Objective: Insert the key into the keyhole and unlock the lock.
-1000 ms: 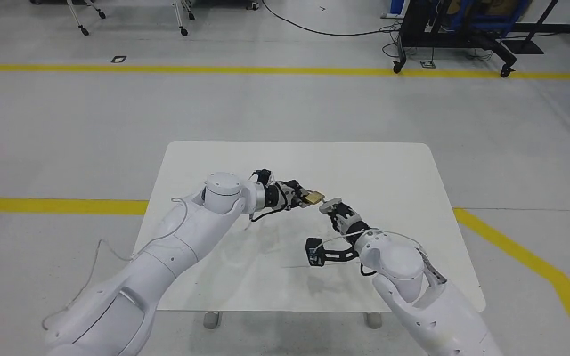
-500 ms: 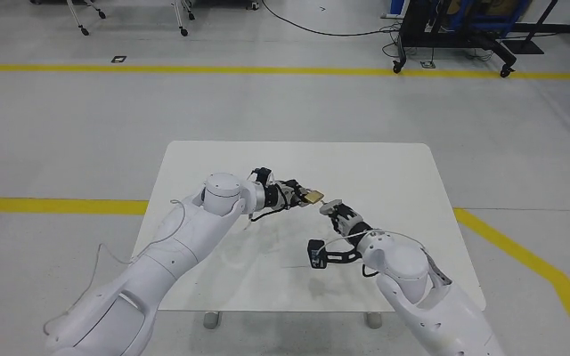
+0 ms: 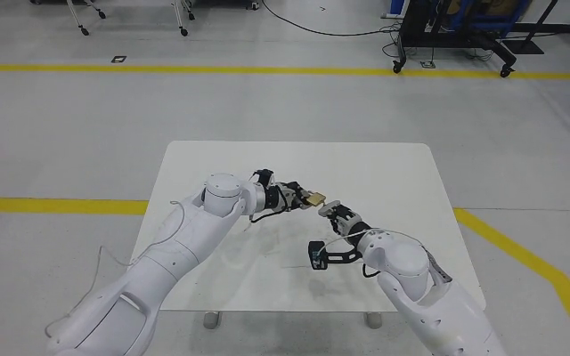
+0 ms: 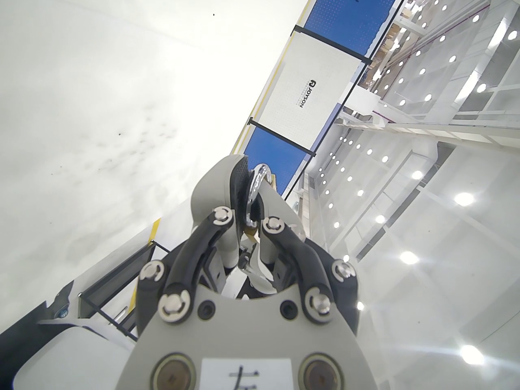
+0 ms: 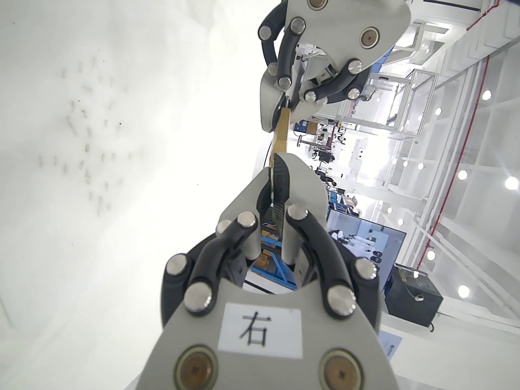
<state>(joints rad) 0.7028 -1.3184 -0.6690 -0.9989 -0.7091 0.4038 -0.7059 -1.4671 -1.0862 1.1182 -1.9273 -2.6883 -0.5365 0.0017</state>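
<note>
The right gripper (image 5: 274,169) is pinched together on the key (image 5: 269,193), which shows as a thin metal edge between its pads. From that gripper the brass lock (image 5: 281,133) lies straight ahead, touching or just beside the fingertips; seen from above, that is toward 10 o'clock. The lock's long axis runs along the same 10-to-4 line as the key, with its bottom end facing the right gripper. The fingertips hide the keyhole, so I cannot tell whether the key's tip is inside it or only against the body. At the lock's 10 o'clock end, the left gripper (image 4: 250,182) is clamped on the silver shackle (image 4: 260,172) and holds the lock in the air above the middle of the white table (image 3: 223,169). The right gripper is the one nearer the keyhole end. In my judgement the coming move turns on key and lock sharing one line: a push along that axis, then a twist about it, while the left gripper braces.
</note>
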